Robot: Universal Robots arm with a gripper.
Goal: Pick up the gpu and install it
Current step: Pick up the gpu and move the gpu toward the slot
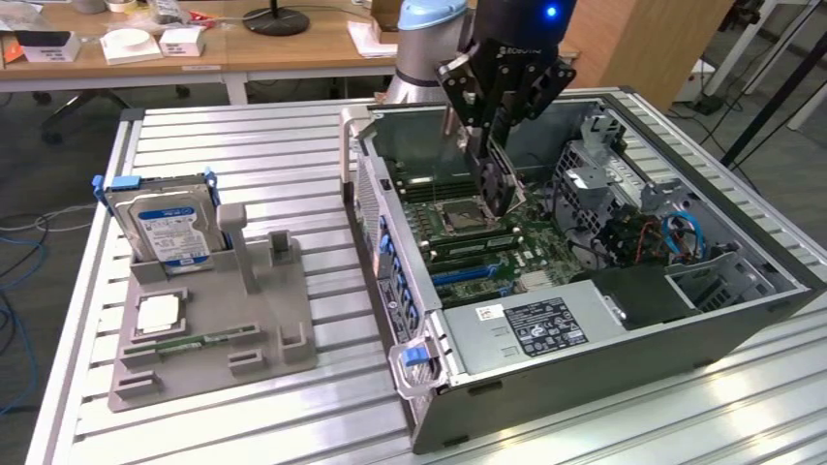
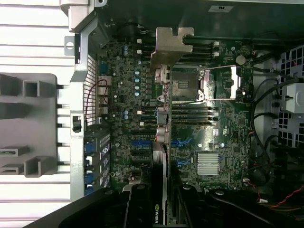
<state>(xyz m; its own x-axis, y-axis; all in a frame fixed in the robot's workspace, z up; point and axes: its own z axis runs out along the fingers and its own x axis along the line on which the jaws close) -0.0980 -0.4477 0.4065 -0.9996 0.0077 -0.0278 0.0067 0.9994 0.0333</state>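
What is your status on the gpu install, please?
Gripper shut on gpu. Gpu on edge over motherboard, near CPU socket, not seated. Nothing seen in the way.

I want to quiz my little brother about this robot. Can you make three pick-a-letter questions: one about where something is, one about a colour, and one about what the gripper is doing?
1. Where is the gpu?
A. In a person's hand.
B. Over the motherboard in the open computer case.
C. Lying on the floor.

2. What colours are on the label of the hard drive?
A. Blue and white.
B. Red and yellow.
C. Pink and black.

3. What is the gripper doing?
A. Open and empty.
B. Shut on the hard drive.
C. Shut on the gpu.

Answers:
1 B, the card hangs edge-down above the motherboard.
2 A, the hard drive standing in the grey holder has a blue and white label.
3 C, it clamps the gpu from both sides.
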